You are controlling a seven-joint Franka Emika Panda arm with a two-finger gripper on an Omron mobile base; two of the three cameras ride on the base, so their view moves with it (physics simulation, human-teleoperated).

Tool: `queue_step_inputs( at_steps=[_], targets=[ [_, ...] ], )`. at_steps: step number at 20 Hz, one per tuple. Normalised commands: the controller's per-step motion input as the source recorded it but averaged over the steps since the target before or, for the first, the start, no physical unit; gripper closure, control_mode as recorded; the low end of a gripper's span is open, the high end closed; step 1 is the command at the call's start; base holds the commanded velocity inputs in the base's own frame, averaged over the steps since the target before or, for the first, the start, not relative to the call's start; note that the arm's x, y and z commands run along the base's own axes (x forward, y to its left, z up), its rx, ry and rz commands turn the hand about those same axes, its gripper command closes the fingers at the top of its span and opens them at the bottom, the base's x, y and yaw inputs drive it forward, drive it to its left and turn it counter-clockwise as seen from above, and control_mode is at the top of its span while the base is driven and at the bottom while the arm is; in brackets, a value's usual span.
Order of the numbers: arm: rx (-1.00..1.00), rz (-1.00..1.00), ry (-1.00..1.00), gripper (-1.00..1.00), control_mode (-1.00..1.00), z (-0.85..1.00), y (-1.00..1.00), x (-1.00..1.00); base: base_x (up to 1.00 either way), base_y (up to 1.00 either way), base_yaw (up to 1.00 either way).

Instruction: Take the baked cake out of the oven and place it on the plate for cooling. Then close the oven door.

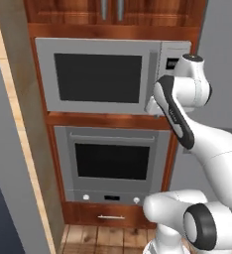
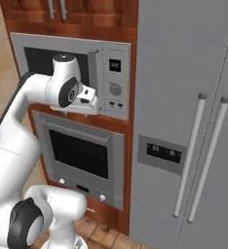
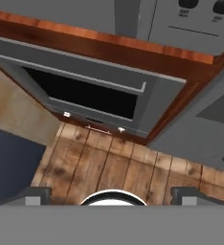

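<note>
You have it all left to do: the oven door (image 1: 111, 161) below the microwave (image 1: 100, 74) is shut, and your hand (image 3: 111, 194), fingers spread and empty, hangs above it.

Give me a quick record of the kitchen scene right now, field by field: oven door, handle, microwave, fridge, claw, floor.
oven door: shut, black window dark
handle: grey bar across the top of the door, untouched
microwave: directly above the oven, door shut
fridge: grey, right of the oven column, both doors shut
claw: open, holding nothing, up in front of the microwave's lower right corner, looking down at the oven
floor: wood planks in front of the oven
task progress: door not yet opened
</note>
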Motion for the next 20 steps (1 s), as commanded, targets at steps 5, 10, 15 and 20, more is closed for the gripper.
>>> queue_step_inputs(
  at_steps=[5, 10, 15, 20],
  targets=[
    [0.0, 0.0, 0.0, -1.0, 1.0, 0.0, 0.0, 0.0, 0.0, -0.78, 0.66],
    [0.0, 0.0, 0.0, -1.0, 1.0, 0.0, 0.0, 0.0, 0.0, -0.96, 0.57],
    [0.0, 0.0, 0.0, -1.0, 1.0, 0.0, 0.0, 0.0, 0.19, -0.68, 0.44],
    [0.0, 0.0, 0.0, -1.0, 1.0, 0.0, 0.0, 0.0, 0.48, -0.3, 0.3]
  ],
)
